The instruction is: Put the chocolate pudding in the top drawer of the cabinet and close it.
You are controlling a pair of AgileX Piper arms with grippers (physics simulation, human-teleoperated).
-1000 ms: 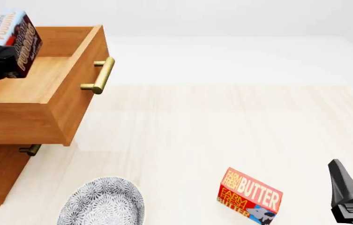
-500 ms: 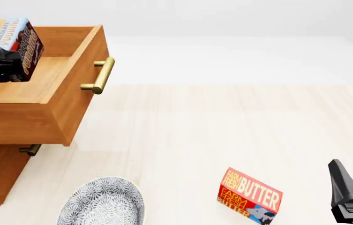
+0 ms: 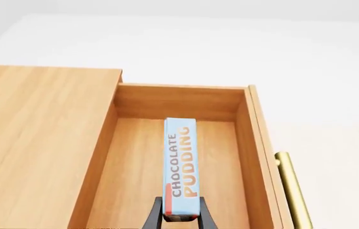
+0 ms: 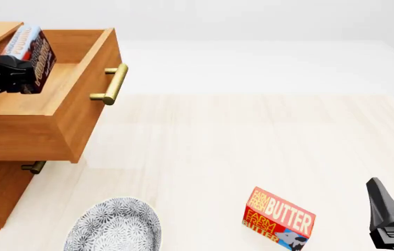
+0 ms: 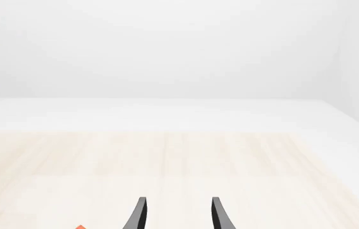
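While hanging over the open top drawer (image 4: 40,99) at the bench's far-left corner, left gripper (image 3: 181,218) is pinching the chocolate pudding (image 3: 181,167) on edge.

Box isn't touching the drawer floor, so letting go now risks it toppling or landing crooked & jamming the close. Right gripper (image 5: 177,212) is sitting spread, near-right corner, idle. Butter box (image 4: 278,215) is lying well apart.

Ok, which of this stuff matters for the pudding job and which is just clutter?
Job:
chocolate pudding, held in the left tool
top drawer, open
cabinet

Lying about:
butter box on the table
patterned plate near the cabinet
right tool, empty
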